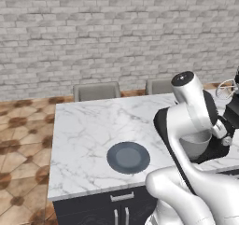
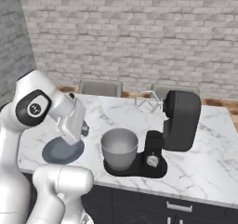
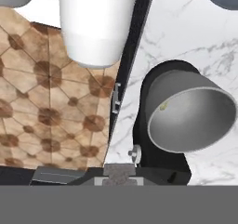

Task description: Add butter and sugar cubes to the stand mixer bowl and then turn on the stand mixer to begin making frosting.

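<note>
The stand mixer is set on the surface, right of centre in the right base view, head tilted back. The stand mixer bowl is seated on its base, before the head. The plate is placed left of the bowl, well apart. Two chairs are tucked behind the surface.

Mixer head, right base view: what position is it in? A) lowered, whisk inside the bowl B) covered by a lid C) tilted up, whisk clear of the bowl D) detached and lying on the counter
C: the mixer head stands tilted back, with the whisk up in the air behind and above the bowl, not in it.
</note>
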